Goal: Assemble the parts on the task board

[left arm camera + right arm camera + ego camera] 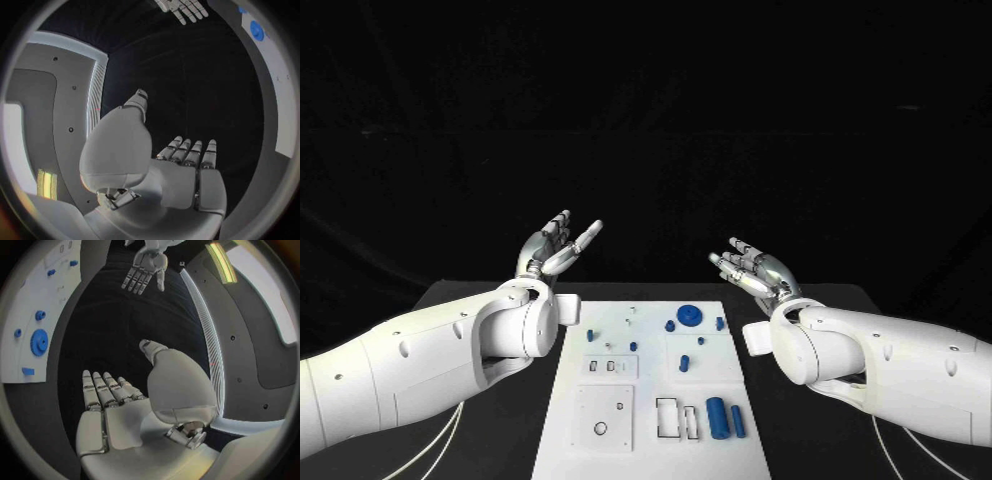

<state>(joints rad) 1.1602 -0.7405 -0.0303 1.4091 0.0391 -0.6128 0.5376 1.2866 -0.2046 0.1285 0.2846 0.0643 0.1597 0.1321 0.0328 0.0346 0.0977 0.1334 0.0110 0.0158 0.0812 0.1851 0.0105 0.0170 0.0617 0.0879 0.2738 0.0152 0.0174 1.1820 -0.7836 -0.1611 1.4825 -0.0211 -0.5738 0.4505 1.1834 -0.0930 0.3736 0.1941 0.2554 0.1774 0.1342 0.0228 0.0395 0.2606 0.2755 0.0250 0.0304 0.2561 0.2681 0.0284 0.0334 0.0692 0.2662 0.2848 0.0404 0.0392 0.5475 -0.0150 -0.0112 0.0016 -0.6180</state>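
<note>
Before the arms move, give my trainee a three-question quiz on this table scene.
1. True or false: the left silver hand holds a small blue part.
2. Which lies nearer the robot on the white task board: A) the large blue toothed gear, B) the two blue cylinders?
3. Fill in: both the left hand and the right silver hand hover over the ____ table.

Key: 1 false; 2 B; 3 black.
</note>
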